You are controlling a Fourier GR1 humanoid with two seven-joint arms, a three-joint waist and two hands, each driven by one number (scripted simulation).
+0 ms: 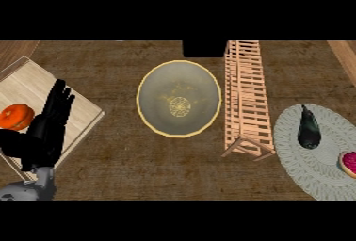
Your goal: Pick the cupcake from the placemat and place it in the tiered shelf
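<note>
The cupcake (349, 164), pink-topped, sits at the right edge of the view on a round grey woven placemat (314, 164), partly cut off by the frame. The tiered shelf (246, 99), made of light wooden slats, stands between the plate and the placemat. My left hand (50, 123) rests open with fingers pointing up at the far left, over a wooden board, far from the cupcake. My right hand does not show.
A dark eggplant (308, 128) lies on the placemat above the cupcake. A large yellow-rimmed plate (179, 99) sits mid-counter. A wooden cutting board (28, 89) at left holds an orange pumpkin-like object (15, 116).
</note>
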